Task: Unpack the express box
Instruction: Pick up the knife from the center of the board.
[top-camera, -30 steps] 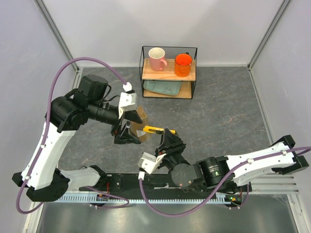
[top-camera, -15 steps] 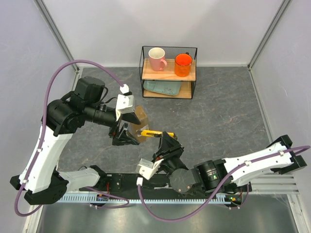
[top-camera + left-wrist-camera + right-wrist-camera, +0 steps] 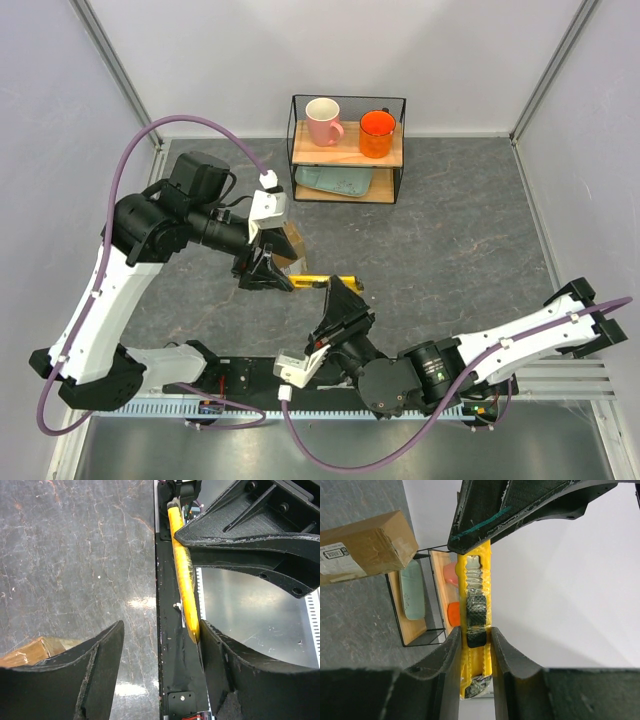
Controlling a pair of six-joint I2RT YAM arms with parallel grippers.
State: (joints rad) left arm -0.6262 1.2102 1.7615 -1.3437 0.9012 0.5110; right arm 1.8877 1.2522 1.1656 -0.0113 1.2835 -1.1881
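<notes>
**Top view.** The box point(image 3: 294, 240) lies on the bench point(image 3: 460, 230) at 12 o'clock from my left pincer point(image 3: 268, 272), partly hidden under that wrist. My right pincer point(image 3: 335, 295) holds the knife point(image 3: 325, 281) level, its free end pointing to 9 o'clock, towards the left pincer. The shelf point(image 3: 348, 150) with two mugs stands well apart at the far edge.

**Left wrist.** My left pincer point(image 3: 160, 677) has its jaws apart and nothing between them. The knife point(image 3: 184, 575) comes down from 12 o'clock, and its end sits just beside the inner face of the finger at 4 o'clock. I cannot tell whether they touch. A corner of the box point(image 3: 27, 652) shows at 8 o'clock, outside the jaws.

**Right wrist.** My right pincer point(image 3: 476, 636) is clamped on the knife point(image 3: 476, 580) across its black slider. The box point(image 3: 367, 545) is at 10 o'clock with its white label point(image 3: 337, 557) facing me. One of the left fingers point(image 3: 520, 502) overlaps the far end of the knife.

**Step, as I judge it.** The left pincer looks set to take hold of the knife's free end, either to receive it or to work it. The box has not been cut.

**To do it well:**
- Centre the knife between the left jaws before closing, since it sits hard against one side.
- Close on the yellow body, not the tip.
- Keep the right clamp firm until the left has a square hold.
- Keep both wrists clear of the box so it is not pushed askew.
</notes>
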